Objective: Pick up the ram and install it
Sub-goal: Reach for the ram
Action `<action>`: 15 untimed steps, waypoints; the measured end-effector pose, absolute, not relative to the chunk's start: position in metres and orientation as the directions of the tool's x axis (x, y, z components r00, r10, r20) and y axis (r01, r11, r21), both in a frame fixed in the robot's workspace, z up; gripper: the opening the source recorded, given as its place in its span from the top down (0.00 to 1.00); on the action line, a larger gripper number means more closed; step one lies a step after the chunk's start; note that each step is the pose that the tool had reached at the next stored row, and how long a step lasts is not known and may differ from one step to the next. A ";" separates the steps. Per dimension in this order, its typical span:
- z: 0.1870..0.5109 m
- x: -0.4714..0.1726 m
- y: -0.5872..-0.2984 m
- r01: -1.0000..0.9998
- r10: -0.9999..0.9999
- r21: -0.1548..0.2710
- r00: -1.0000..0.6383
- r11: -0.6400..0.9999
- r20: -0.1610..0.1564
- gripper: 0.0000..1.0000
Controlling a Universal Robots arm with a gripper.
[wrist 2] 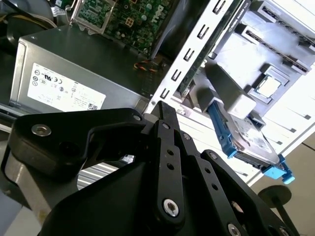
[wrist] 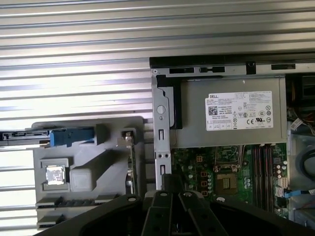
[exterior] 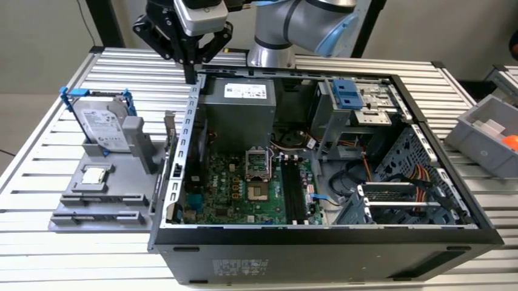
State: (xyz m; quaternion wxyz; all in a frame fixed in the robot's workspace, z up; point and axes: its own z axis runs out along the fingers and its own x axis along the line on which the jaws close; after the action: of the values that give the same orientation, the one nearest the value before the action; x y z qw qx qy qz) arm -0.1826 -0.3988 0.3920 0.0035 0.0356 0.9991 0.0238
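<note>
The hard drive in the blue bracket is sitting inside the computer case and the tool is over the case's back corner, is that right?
No. The hard drive stands on the gray fixture outside the computer case, at the exterior view's left, as that view shows. The tool is over the case's back corner.

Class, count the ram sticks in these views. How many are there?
1. The ram stands on edge in the grey holder, just outside the case wall. More may be hidden inside the case.
</note>
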 end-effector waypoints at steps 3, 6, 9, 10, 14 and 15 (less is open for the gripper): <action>0.392 -0.184 -0.399 0.071 0.071 0.048 -0.997 0.996 -0.005 1.00; 0.392 -0.185 -0.399 0.071 0.071 0.048 -0.997 0.996 -0.005 1.00; 0.392 -0.186 -0.399 0.071 0.071 0.048 -0.997 0.996 -0.005 1.00; 0.392 -0.186 -0.399 0.071 0.071 0.048 -0.997 0.996 -0.005 1.00; 0.392 -0.187 -0.399 0.071 0.071 0.048 -0.997 0.996 -0.005 1.00; 0.392 -0.188 -0.399 0.071 0.071 0.048 -0.997 0.996 -0.005 1.00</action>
State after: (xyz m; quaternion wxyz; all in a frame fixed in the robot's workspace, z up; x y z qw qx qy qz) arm -0.1877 -0.3989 0.3920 0.0035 0.0354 0.9991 0.0238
